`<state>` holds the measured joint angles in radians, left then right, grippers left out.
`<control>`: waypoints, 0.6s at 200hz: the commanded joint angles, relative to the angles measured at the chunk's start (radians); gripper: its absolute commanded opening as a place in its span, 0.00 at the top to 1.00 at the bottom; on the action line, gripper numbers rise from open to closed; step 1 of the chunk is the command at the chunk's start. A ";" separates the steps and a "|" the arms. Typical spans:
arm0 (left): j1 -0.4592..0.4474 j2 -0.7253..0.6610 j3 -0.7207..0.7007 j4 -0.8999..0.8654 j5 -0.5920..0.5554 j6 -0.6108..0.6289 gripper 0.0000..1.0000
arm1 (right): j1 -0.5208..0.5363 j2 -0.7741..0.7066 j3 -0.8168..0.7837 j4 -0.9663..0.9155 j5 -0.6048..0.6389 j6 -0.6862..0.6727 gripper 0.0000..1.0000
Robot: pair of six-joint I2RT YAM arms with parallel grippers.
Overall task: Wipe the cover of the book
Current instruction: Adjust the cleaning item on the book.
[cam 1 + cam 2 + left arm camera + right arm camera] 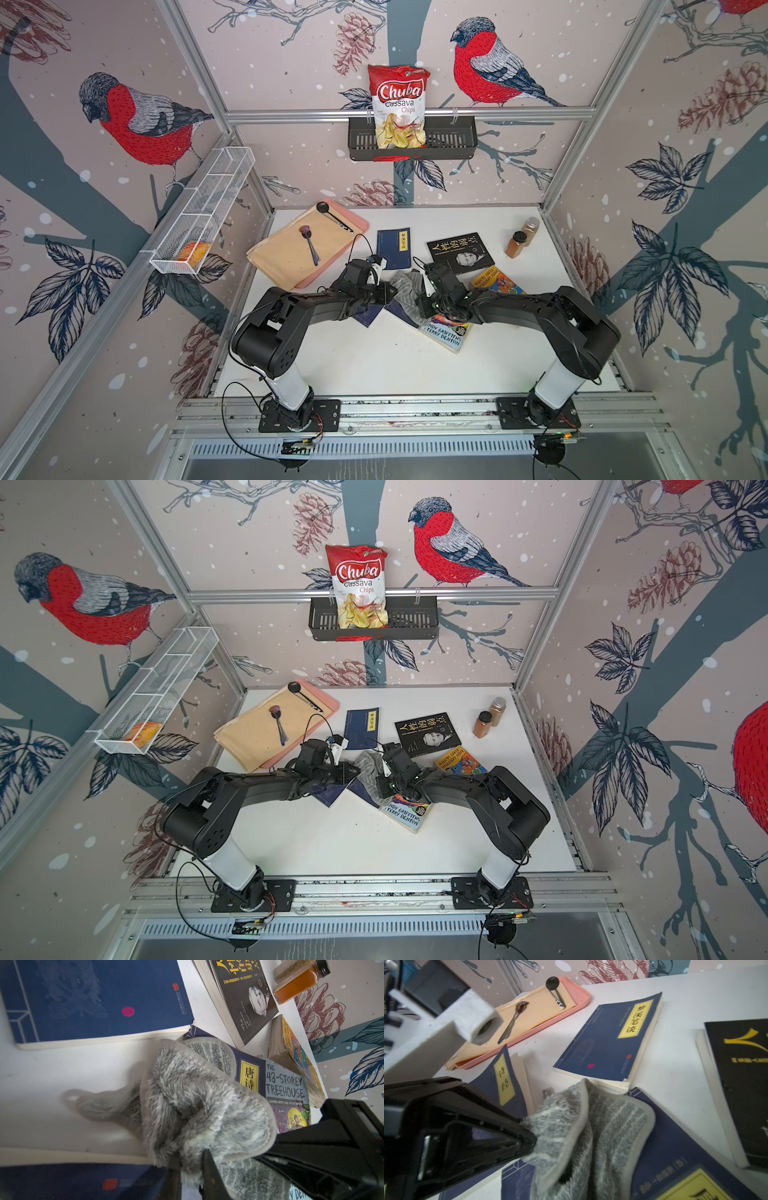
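A fluffy grey cloth hangs bunched between my two grippers in the middle of the table. It drapes onto a dark blue book with a yellow label. My left gripper is shut on one end of the cloth. My right gripper closes on the other end, and in its wrist view the cloth is at the tips of the fingers. A second dark blue book lies partly under the left arm.
More books lie around: a blue one, a black one, the Treehouse paperback and an orange one. A pink tray with spoons stands back left. Two spice jars stand back right.
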<state>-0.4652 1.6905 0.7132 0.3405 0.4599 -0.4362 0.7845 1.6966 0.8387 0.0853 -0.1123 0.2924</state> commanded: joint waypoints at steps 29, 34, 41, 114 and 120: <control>-0.067 0.000 0.017 0.012 -0.001 0.076 0.92 | -0.057 -0.123 -0.039 0.086 -0.084 0.070 1.00; -0.074 0.000 0.016 0.023 0.008 0.072 0.93 | -0.061 -0.133 -0.037 0.088 -0.096 0.074 1.00; -0.082 0.003 0.013 0.040 0.020 0.067 0.93 | -0.066 -0.144 -0.035 0.088 -0.110 0.078 1.00; -0.132 0.069 -0.030 0.228 0.074 -0.007 0.97 | -0.078 -0.102 -0.020 0.160 -0.210 0.120 0.57; -0.133 0.073 -0.037 0.243 0.076 -0.012 0.97 | -0.076 -0.092 -0.021 0.170 -0.216 0.121 0.49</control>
<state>-0.5964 1.7493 0.6971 0.4820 0.5167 -0.4194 0.7059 1.5742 0.8085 0.2001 -0.2737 0.3962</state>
